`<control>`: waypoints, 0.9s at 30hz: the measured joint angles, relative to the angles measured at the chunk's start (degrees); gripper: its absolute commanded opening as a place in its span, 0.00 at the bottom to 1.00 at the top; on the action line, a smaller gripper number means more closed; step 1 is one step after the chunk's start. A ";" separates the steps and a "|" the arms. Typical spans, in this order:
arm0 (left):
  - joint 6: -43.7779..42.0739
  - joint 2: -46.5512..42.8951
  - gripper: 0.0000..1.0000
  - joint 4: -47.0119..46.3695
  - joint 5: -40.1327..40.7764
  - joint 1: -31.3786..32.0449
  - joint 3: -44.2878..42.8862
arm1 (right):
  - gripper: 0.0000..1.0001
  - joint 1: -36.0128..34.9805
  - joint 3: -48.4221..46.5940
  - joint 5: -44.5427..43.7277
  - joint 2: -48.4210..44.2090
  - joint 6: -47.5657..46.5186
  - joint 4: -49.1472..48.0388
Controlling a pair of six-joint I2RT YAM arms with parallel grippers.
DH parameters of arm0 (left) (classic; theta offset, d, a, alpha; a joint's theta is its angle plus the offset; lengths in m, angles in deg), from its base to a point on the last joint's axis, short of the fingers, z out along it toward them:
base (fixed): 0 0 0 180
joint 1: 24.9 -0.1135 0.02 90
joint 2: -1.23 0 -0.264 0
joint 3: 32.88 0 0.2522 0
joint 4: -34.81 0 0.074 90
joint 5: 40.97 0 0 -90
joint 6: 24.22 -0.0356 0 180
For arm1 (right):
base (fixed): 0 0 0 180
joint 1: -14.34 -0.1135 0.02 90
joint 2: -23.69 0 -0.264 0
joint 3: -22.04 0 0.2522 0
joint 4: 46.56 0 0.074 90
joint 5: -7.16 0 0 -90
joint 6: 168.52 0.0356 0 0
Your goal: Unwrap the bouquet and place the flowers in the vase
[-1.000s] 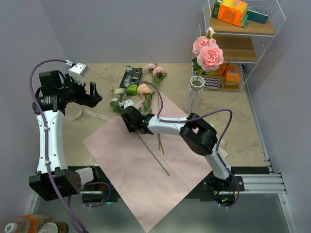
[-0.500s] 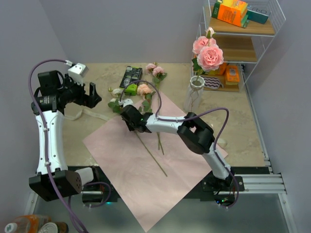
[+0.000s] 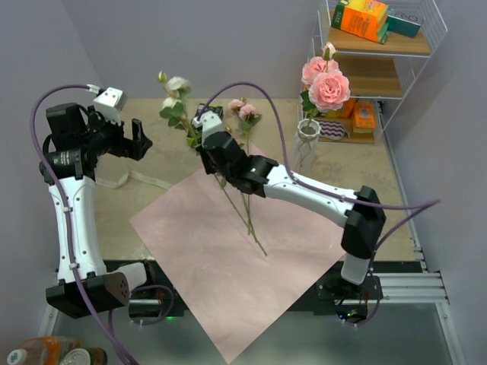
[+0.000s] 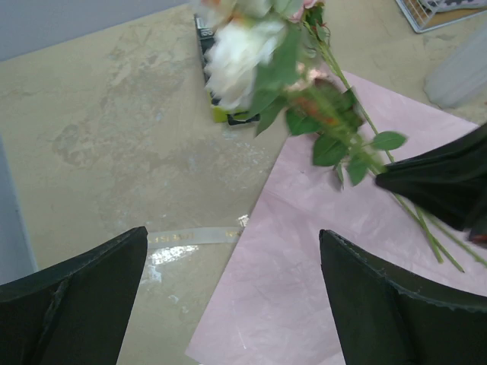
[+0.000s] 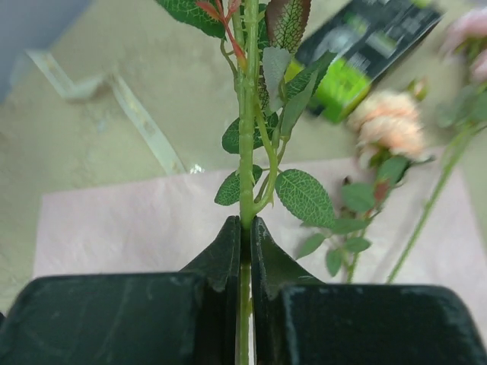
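Raised since a second ago: the right arm, formerly low over the paper sheet (image 3: 221, 266), now lifted toward 11 o'clock and carrying a cream-flowered stem (image 3: 176, 85) that earlier lay on the table (image 3: 144, 220). Right gripper (image 5: 245, 232): jaws closed tight on that green stem, leaves just above the fingertips; stem ends trail down over the paper sheet toward 5 o'clock. Left gripper (image 4: 232, 232): jaws spread wide, holding nothing, raised at 9 o'clock. Vase (image 3: 307, 148): upright at 2 o'clock beside the wire rack (image 3: 396, 76), two pink roses (image 3: 327, 85) already in it. Loose pink blooms (image 3: 243, 109): lying at 12 o'clock, just past the sheet's far corner. Paper sheet: pale pink, unwrapped, spread flat from centre to 6 o'clock. Beige ribbon (image 3: 125, 180): loose on the table at 9 o'clock, off the sheet's left corner.
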 measured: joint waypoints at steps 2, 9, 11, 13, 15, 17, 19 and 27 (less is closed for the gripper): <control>1.01 -0.22 0.99 -1.25 1.33 -0.63 -0.07 | 0.00 0.00 -0.17 -2.73 -4.72 -1.97 -0.11; 2.08 0.42 0.99 -1.86 1.62 -1.81 -0.11 | 0.00 0.09 0.81 -10.10 -20.70 -9.90 -3.91; 2.10 0.96 0.99 -1.84 1.38 -1.84 -0.11 | 0.00 0.09 1.77 -10.36 -25.33 -12.48 -6.78; 2.29 1.27 0.99 -2.03 1.42 -1.84 0.00 | 0.00 0.09 2.32 -10.58 -29.62 -15.06 -9.44; 2.62 1.25 0.99 -2.40 1.46 -1.84 0.31 | 0.00 0.04 2.16 -11.26 -33.03 -17.55 -11.85; 2.93 1.22 0.99 -2.69 1.49 -1.84 0.52 | 0.00 0.00 1.51 -11.56 -35.65 -20.02 -13.66; 2.95 1.22 0.99 -2.84 1.44 -1.84 0.79 | 0.00 -0.02 0.85 -11.82 -37.53 -22.60 -15.37; 2.95 1.38 0.99 -3.34 0.17 -1.84 1.90 | 0.00 -0.02 -0.74 -13.29 -43.98 -30.84 -21.55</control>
